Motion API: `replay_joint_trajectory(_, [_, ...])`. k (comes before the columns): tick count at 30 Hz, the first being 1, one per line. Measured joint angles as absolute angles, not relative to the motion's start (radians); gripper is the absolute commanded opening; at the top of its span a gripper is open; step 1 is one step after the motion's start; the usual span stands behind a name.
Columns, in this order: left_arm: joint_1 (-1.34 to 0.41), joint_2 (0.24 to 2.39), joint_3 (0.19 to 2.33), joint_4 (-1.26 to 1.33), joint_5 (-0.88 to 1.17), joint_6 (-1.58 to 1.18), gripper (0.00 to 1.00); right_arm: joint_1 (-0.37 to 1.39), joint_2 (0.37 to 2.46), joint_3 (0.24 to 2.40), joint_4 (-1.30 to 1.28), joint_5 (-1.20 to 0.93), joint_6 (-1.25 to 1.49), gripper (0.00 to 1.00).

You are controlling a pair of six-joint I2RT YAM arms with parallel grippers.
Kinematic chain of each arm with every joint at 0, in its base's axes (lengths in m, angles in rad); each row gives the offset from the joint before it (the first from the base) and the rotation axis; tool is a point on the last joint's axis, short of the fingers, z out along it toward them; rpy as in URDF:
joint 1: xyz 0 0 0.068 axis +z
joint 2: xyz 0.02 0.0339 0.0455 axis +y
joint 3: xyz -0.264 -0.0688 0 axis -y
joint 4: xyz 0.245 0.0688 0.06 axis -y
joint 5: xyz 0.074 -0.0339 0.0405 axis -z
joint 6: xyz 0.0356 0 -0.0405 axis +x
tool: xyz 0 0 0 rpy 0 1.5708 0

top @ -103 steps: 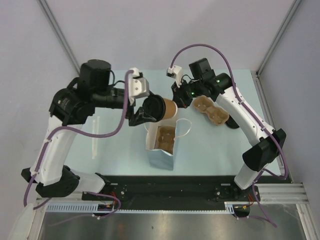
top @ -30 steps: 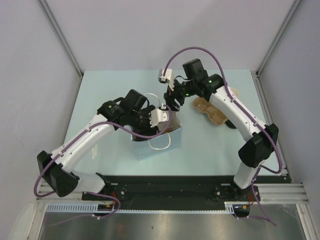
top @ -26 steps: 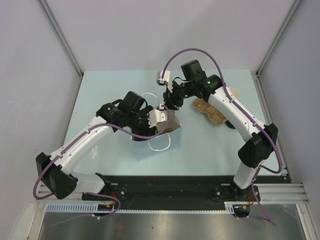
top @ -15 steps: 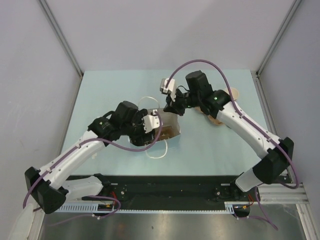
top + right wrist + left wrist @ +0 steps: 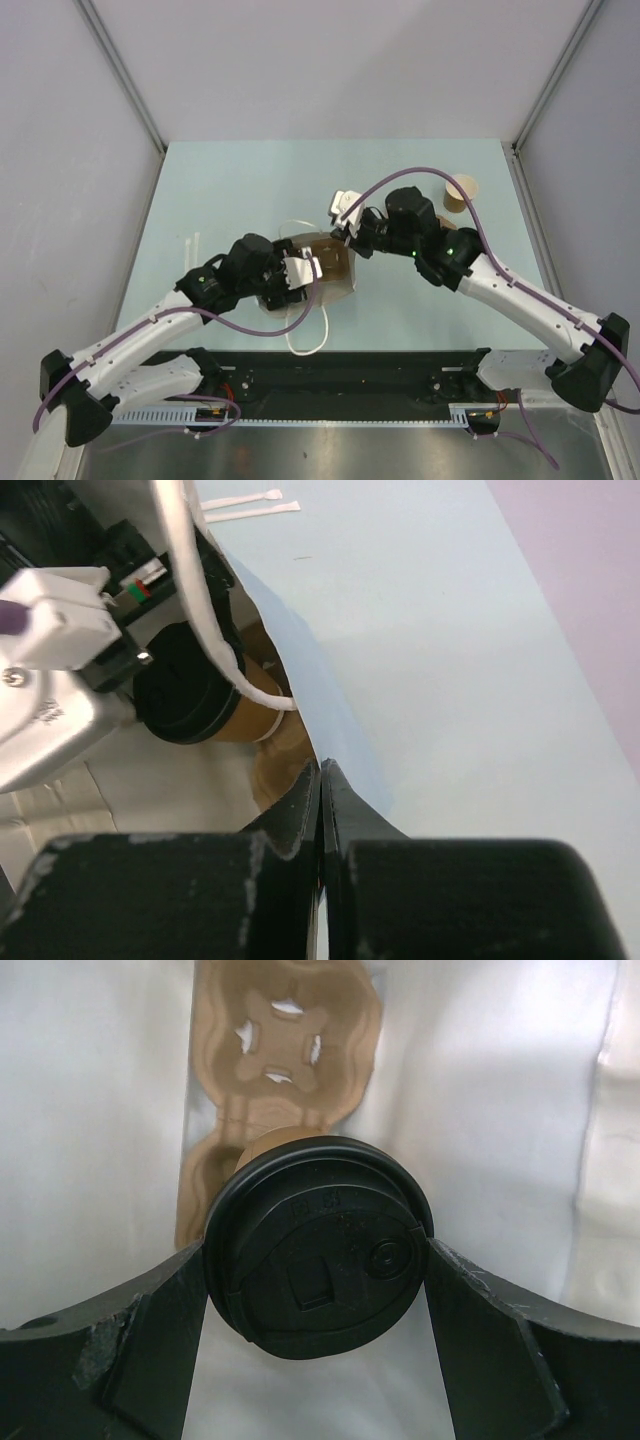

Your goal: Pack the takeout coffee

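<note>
The table [image 5: 250, 180] has a pale blue-green top. In its middle is the light-blue paper bag [image 5: 500, 1110]. A tan paper cup [image 5: 461, 192] is at the far right, and thin white sticks [image 5: 191, 248] lie at the left.

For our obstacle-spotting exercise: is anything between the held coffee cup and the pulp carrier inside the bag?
Nothing visible. The left gripper holds the takeout coffee inside the bag, and the carrier shows an empty socket beyond it. The right gripper pinches the bag's rim.

White arm links [image 5: 150, 326], black joints [image 5: 245, 263], trailing purple cables [image 5: 420, 169]
</note>
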State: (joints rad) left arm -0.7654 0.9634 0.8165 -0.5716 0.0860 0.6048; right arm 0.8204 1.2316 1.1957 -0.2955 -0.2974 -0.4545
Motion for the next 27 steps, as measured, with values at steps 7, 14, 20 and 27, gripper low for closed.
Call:
replay_joint_trajectory(7, [-0.786,0.881,0.709,-0.485,0.05,0.622,0.11,0.919,1.171,1.112,-0.25,-0.185,-0.463,0.0])
replay_joint_trajectory(14, [-0.79,0.832,0.683,-0.435,0.052,0.625,0.1,0.952,1.17,1.111,-0.233,-0.124,-0.418,0.0])
replay_joint_trajectory(20, [-0.807,0.886,0.699,-0.382,0.047,0.614,0.09,0.957,1.17,1.111,-0.232,-0.076,-0.374,0.0])
replay_joint_trajectory(27, [-0.844,0.914,0.709,-0.343,0.039,0.601,0.1,0.974,1.17,1.111,-0.232,-0.037,-0.343,0.0])
